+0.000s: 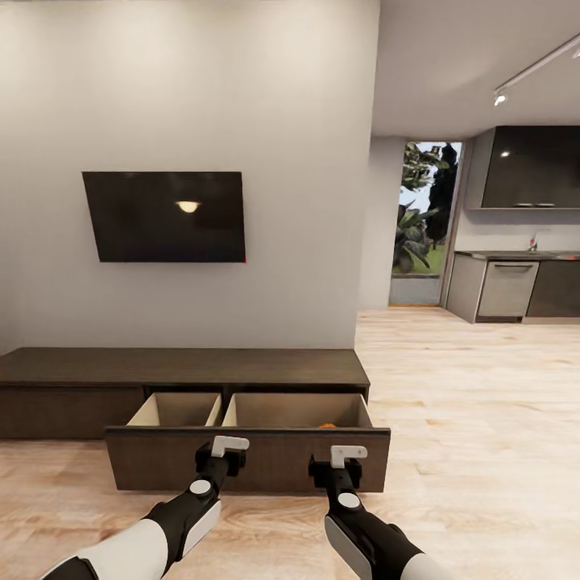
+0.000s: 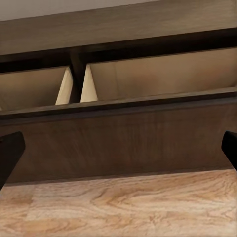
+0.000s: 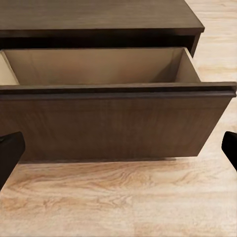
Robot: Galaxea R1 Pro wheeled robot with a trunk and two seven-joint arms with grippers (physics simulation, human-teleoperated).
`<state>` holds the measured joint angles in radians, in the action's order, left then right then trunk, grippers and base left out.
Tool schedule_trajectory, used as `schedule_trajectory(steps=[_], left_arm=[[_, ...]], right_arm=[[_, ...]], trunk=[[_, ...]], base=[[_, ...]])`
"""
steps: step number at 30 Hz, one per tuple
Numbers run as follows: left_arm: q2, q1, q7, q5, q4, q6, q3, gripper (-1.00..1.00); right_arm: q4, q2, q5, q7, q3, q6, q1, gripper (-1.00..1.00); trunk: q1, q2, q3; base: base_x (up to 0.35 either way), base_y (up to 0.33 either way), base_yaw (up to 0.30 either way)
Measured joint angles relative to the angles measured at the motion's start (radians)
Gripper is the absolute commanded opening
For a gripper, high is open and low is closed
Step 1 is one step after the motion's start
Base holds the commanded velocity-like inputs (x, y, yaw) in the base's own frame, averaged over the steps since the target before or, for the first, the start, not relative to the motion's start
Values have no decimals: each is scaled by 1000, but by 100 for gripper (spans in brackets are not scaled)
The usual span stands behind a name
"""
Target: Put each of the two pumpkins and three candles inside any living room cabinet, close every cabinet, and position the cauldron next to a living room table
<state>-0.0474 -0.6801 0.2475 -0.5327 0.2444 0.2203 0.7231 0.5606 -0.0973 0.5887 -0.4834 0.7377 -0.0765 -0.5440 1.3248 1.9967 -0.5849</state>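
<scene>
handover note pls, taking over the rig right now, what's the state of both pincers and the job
Left pincer: open, empty, in front of the pulled-out drawer front.
Right pincer: open, empty, in front of the same front.
Long low dark-brown wood cabinet: its wide drawer is open, with two pale wood compartments.
A small orange shape, probably a pumpkin, peeks over the front in the compartment on the robot's right; too little shows to be sure.
Left: confirm both pumpkins and three candles are inside, push the drawer shut, set the cauldron beside the table.
</scene>
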Motion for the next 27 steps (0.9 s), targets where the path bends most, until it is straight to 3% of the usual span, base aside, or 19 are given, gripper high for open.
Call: schedule_trajectory(steps=[23,27], left_arm=[[0,0,-2,2,0,-1,1,100],[-1,0,-18,3,0,-2,4,100]], right_arm=[[1,2,3,3,0,0,0,100],[1,5,4,51,-2,0,0,100]], trunk=[[80,147,-66],[96,175,-78]], base=[[0,0,0],[0,0,0]])
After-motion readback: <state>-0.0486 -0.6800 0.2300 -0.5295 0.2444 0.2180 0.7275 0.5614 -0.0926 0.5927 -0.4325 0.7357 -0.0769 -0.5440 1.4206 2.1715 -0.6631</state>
